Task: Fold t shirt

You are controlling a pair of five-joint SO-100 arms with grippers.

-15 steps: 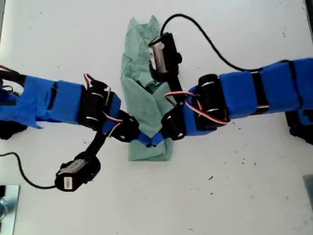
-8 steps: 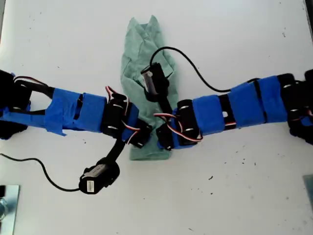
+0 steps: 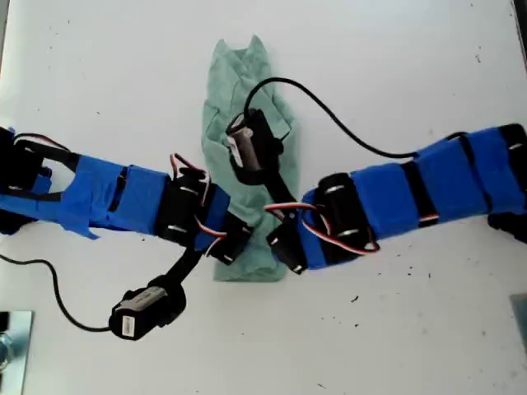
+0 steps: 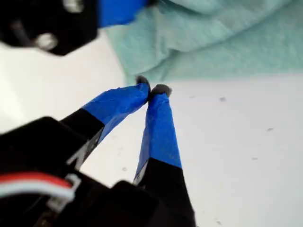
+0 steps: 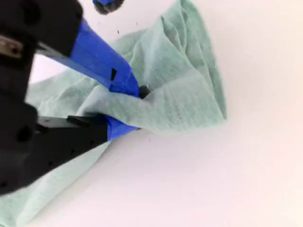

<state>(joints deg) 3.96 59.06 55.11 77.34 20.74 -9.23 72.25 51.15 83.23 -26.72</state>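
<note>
Cloth of the pale sage-green t shirt [image 5: 180, 94] sat pinched in my second gripper [image 5: 137, 106]; my first gripper [image 4: 152, 90] had its tips pressed together, empty, just beside the hem.

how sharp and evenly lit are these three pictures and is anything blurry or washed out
Exterior view: even, bright light, the white table nearly blown out, soft overall, shadows faint. First wrist view: my first gripper fairly sharp at its tips, the near black housing and the t shirt blurred. Second wrist view: t shirt weave crisp around my second gripper, the near black body out of focus, table washed white.
</note>
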